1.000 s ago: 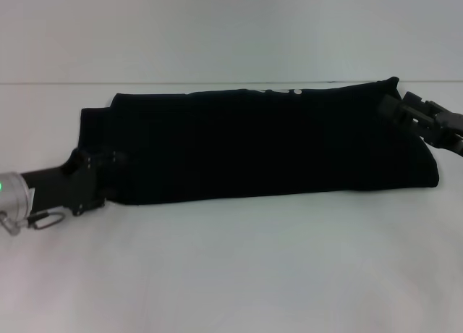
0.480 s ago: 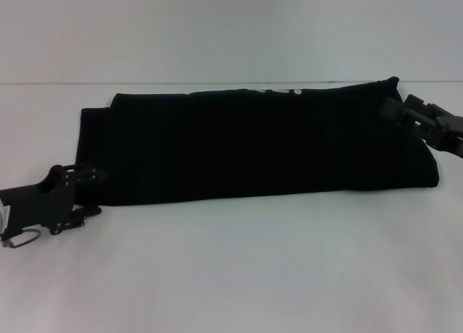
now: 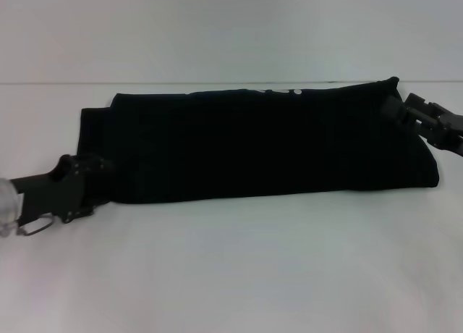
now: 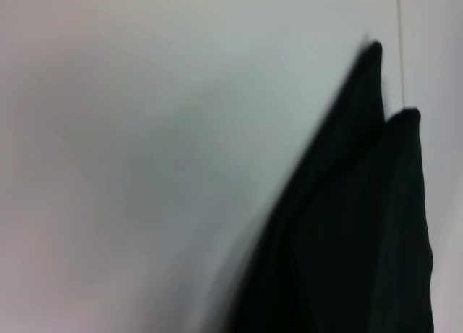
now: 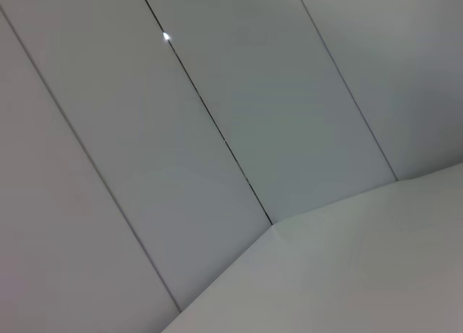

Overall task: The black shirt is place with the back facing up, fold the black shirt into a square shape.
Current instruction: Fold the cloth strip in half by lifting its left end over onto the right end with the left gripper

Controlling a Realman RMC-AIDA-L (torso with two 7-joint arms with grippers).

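The black shirt (image 3: 260, 145) (folded long) lies between the left gripper (image 3: 90, 166) and right gripper (image 3: 398, 108), the left part open, the right's opening unreadable.

One black shirt (image 3: 260, 145) is lying folded on one white table (image 3: 239, 268). Two grippers are showing: the left gripper (image 3: 90, 166) at its left end, the right gripper (image 3: 398, 107) at its far right corner.
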